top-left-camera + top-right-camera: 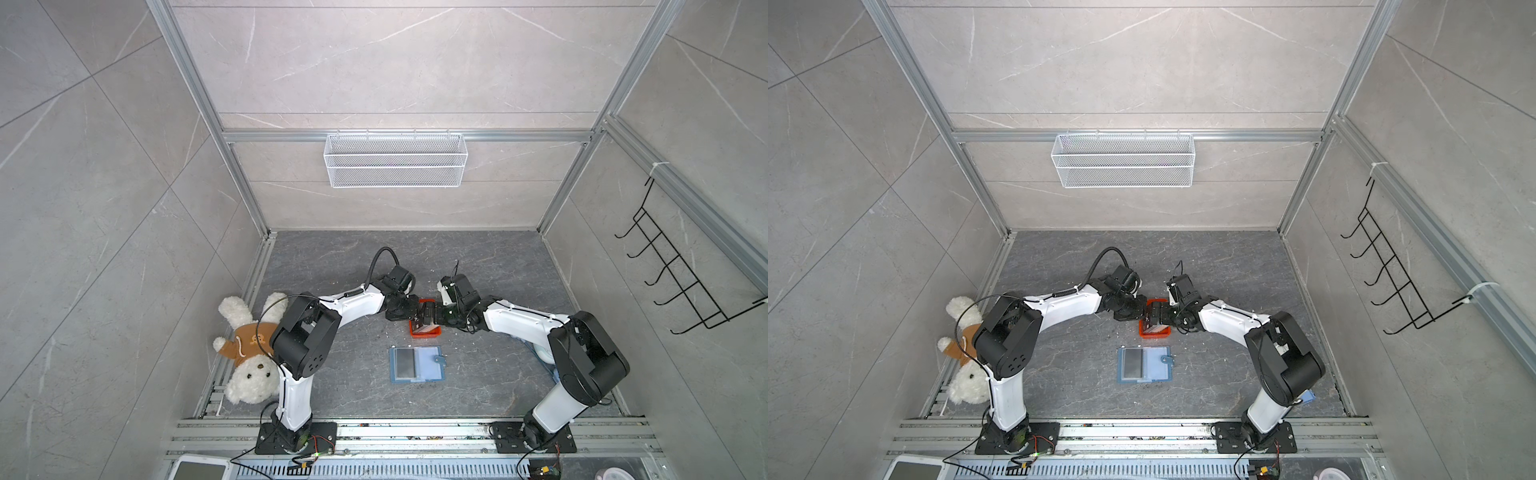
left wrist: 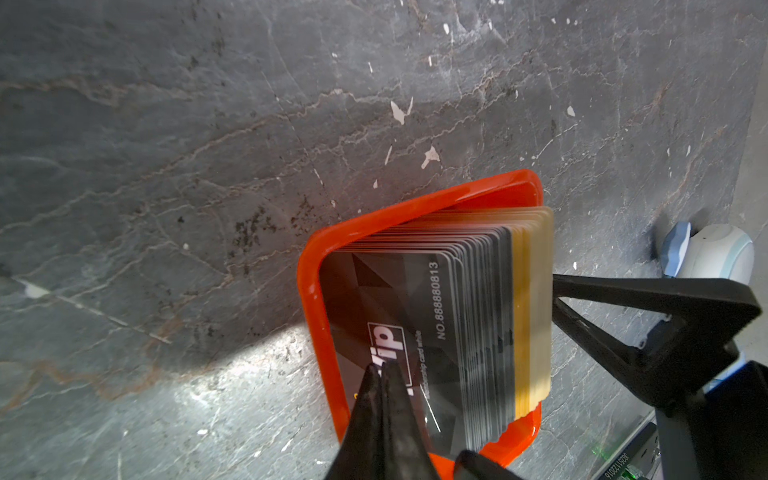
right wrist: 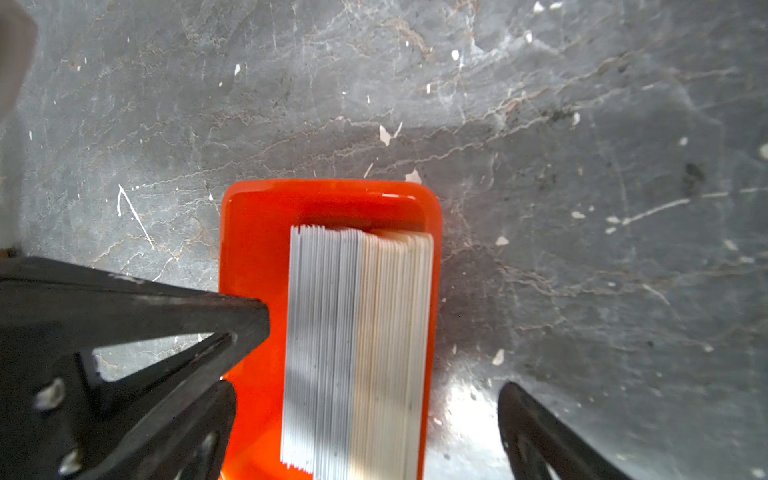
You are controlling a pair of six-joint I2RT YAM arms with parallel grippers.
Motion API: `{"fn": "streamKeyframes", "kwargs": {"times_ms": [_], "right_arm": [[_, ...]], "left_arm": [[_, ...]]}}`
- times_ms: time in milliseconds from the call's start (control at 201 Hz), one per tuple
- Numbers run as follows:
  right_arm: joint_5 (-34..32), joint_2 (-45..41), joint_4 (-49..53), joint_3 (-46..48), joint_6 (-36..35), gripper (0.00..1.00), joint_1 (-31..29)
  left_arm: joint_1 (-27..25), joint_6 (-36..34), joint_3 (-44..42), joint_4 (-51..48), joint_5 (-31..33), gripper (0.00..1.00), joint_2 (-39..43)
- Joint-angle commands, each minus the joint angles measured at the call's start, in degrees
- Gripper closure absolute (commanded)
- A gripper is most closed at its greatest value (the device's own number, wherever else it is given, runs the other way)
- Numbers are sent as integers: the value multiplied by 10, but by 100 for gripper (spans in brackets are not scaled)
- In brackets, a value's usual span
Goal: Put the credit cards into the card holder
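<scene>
Card holder [image 1: 417, 364] open flat, nearest me; teddy [image 1: 249, 382] half hidden behind left arm [image 1: 299, 336]. Beyond, credit cards [image 3: 357, 345] stand on edge in orange tray [image 3: 257, 232], mostly masked by grippers from above. My left gripper [image 2: 382, 370] pinched tight at front card; can't tell if card nipped. Right gripper [image 3: 365, 395] spread wide astride stack.

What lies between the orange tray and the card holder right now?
Nothing. In both top views the strip of table between the orange tray and the open card holder is bare grey stone.

Blue card holder [image 1: 1144, 365] near orange tray [image 1: 1156, 334]
</scene>
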State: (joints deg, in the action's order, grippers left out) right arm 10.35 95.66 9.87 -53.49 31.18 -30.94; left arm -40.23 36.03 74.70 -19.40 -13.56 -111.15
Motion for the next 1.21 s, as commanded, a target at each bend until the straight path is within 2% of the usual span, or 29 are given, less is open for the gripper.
{"fn": "streamKeyframes", "kwargs": {"times_ms": [0, 657, 1205], "right_arm": [[4, 16, 8, -18, -14, 1, 2], [-22, 36, 13, -15, -4, 2, 2], [-35, 15, 25, -12, -7, 3, 1]], "left_arm": [[2, 3, 12, -13, 6, 100, -6], [2, 7, -2, -4, 7, 100, -1], [2, 7, -7, -4, 8, 100, 1]]}}
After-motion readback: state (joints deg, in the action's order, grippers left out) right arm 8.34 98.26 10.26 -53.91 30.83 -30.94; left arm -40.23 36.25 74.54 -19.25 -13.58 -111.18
